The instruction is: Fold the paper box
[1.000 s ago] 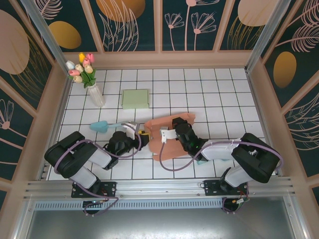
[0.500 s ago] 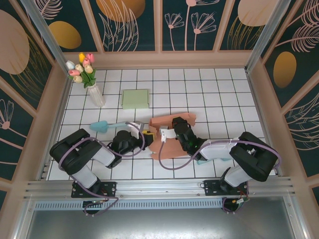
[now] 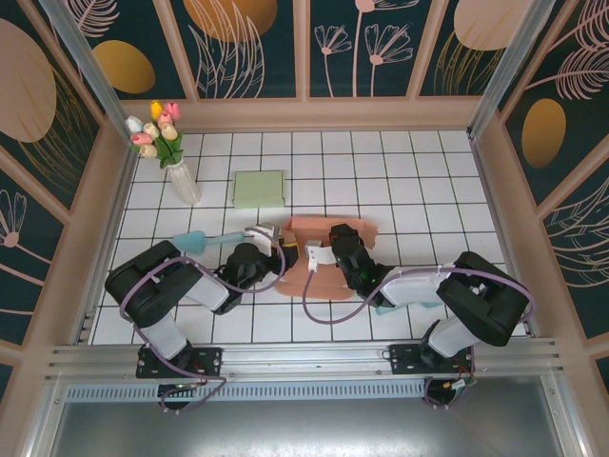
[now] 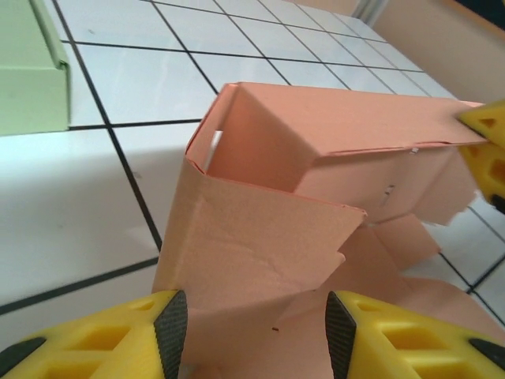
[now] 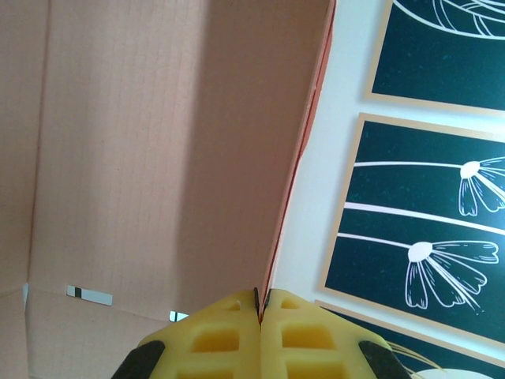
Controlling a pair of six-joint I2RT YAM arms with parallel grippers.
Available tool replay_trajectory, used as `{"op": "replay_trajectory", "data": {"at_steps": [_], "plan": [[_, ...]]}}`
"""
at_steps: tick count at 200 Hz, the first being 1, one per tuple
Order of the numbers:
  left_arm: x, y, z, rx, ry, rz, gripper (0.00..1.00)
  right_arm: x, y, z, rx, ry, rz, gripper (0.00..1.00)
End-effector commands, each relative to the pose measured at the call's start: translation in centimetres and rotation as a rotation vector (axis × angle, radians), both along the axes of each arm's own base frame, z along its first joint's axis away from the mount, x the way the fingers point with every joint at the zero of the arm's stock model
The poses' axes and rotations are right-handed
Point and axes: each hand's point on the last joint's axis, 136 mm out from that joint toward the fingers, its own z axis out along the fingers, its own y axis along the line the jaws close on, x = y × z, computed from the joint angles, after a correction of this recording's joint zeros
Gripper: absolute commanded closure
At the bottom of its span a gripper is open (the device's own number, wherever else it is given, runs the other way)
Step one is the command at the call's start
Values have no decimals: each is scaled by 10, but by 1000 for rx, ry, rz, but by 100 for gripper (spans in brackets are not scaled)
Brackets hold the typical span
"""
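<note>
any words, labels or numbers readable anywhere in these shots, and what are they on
No text can be read in any view.
The small white strip on the inner face of the paper box is a slot, with the white tile and a dark grout line showing through.
The green box shows no print.
The wall panels carry flower drawings and no words.

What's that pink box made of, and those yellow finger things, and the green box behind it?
The pink box looks like thin matte card: fine grainy surface, sharp creases. The left gripper's fingers seem moulded yellow plastic or rubber, matte, with hollow cells. The green box is probably card too, smooth and matte, though less certain.
</note>
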Motion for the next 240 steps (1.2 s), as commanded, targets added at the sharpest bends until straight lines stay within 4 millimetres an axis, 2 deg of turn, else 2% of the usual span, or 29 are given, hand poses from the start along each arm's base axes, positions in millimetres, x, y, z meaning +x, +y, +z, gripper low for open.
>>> {"op": "replay_trajectory", "data": {"at_steps": [1, 33, 41, 77, 92, 131, 161, 192, 240], "plan": [[14, 2, -5, 66, -28, 45, 47, -22, -9, -54, -166, 152, 55, 100], [9, 6, -1, 69, -37, 37, 48, -23, -11, -55, -165, 162, 52, 100], [6, 9, 11, 49, -60, 39, 48, -22, -11, -54, -159, 163, 49, 100], [-16, 36, 32, 0, -99, 70, 47, -18, -11, -51, -132, 165, 38, 100], [-22, 51, 36, -3, -112, 113, 44, -19, -12, -51, -136, 166, 37, 100], [-14, 84, 31, 62, -108, 256, 41, -19, -13, -49, -136, 165, 31, 100], [-6, 95, 27, 31, -81, 260, 39, -20, -14, -50, -138, 172, 31, 100], [1, 90, 19, 43, -51, 228, 38, -20, -13, -50, -137, 174, 32, 100], [16, 54, 7, 75, -24, 88, 37, -20, -13, -55, -145, 185, 31, 100]]}}
